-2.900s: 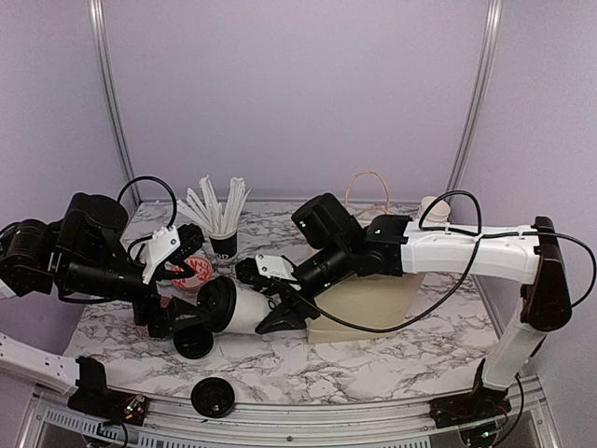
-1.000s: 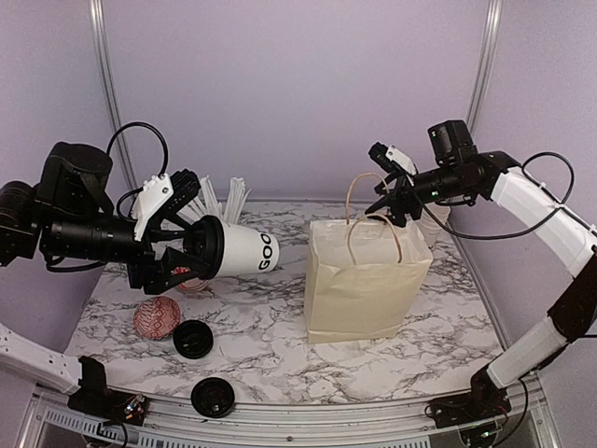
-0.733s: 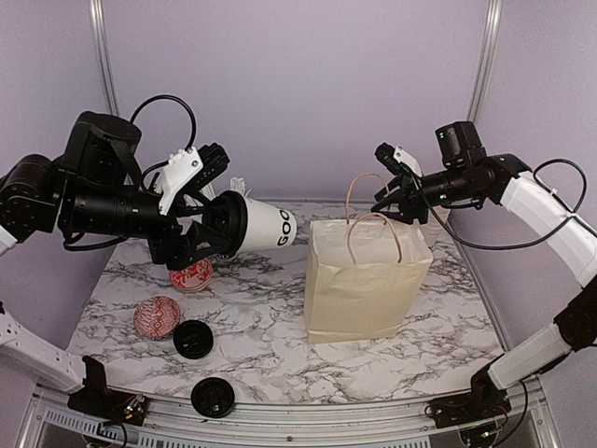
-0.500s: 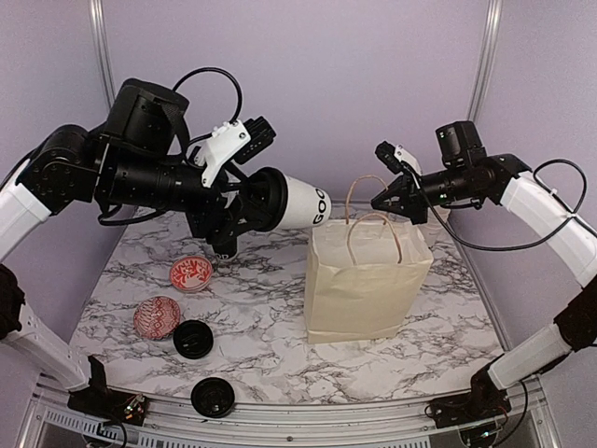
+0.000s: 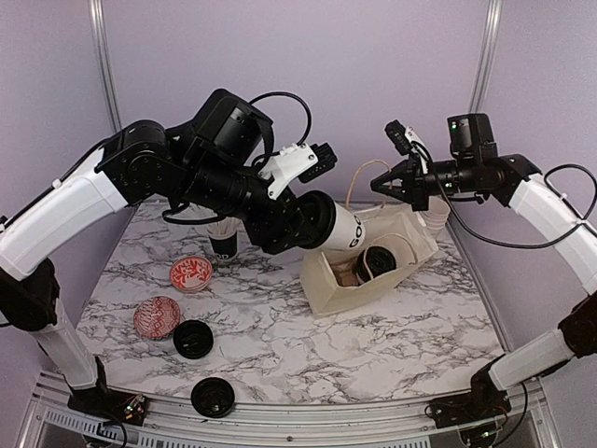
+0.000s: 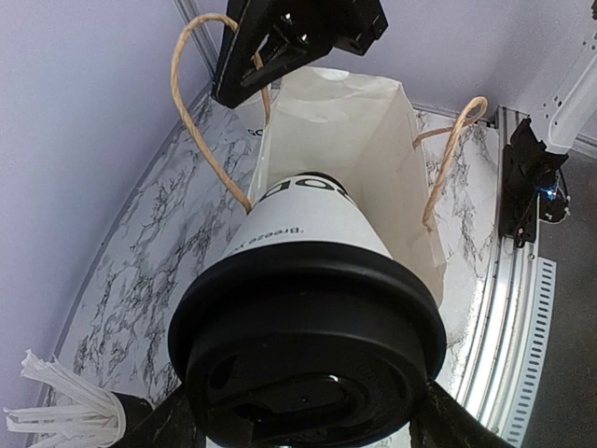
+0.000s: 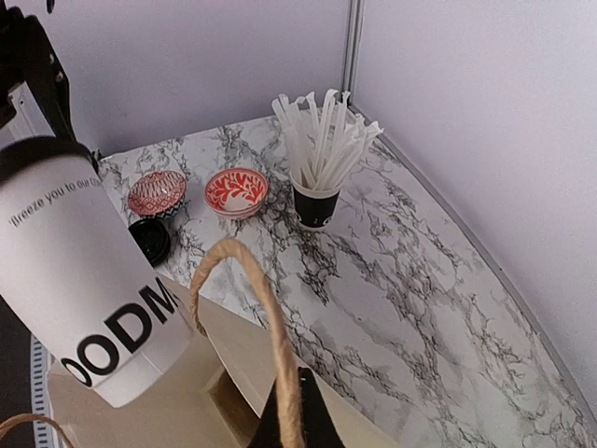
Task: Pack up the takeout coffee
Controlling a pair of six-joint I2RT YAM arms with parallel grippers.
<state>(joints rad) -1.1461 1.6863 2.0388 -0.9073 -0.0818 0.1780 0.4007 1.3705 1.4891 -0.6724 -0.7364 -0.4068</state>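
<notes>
A takeout coffee cup [image 5: 343,228], white with a black lid, lies tilted in my left gripper [image 5: 312,222], which is shut around its lid end. Its lettered base points into the mouth of the tan paper bag [image 5: 403,250]. In the left wrist view the lid [image 6: 308,336] fills the frame, with the bag [image 6: 326,131] beyond it. The black lid of another cup [image 5: 378,261] shows inside the bag. My right gripper [image 5: 381,187] is shut on the bag's rope handle [image 7: 270,327] and holds it up, so the bag leans with its mouth open toward the left.
A black cup of white sticks [image 5: 223,245] stands at the back left. Two red-patterned bowls [image 5: 191,274] [image 5: 157,317] and a loose black lid [image 5: 193,339] lie at the left. Another black lid [image 5: 213,398] lies by the near edge. A stack of white cups [image 5: 435,217] stands behind the bag.
My left arm has carried the cup up and to the right, to the bag's mouth. My right gripper has shut on the handle and pulled it, tipping the upright bag.
</notes>
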